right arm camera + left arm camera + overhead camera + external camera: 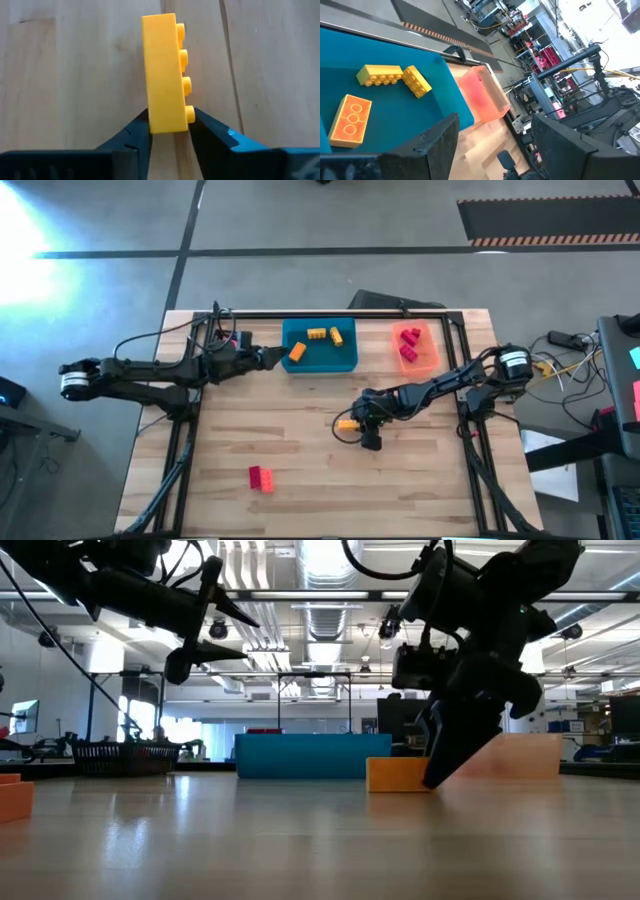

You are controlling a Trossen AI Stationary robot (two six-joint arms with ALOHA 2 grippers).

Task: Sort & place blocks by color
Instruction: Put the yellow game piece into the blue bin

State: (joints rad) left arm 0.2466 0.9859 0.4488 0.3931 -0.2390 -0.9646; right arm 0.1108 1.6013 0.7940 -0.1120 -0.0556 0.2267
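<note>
1. Gripping a yellow brick (164,75) by one end, right gripper (362,423) down on the tabletop, a little toward the right edge from the middle; fingers (131,137) closed to the brick's width, one on each long side, studs facing sideways.
2. Seen level across the tabletop: same brick (396,774) lying flat on the wood, right gripper (440,772) slanting down onto it.
3. Hovering at the left wall of the blue tray (345,363), left gripper (278,357) with fingers (436,142) spread apart and holding nothing.
4. Sitting by the far edge of the tabletop, blue tray carrying three yellow-orange bricks: one orange-yellow brick (297,352) near the tray's left wall, two yellow bricks (317,334) close together at an angle near its far wall.
5. Shown from the left wrist: orange-yellow brick (350,121) underside up, apart from the yellow pair (380,75).
6. Standing near the far right corner of the tabletop, orange tray (432,350) with red bricks (408,345) clustered inside; exact count hard to tell.
7. Lying near the front edge, left of centre: a red-and-pink brick pair (261,477), well apart from both grippers.
8. No readable writing, brand or label on bricks, trays or arms.
</note>
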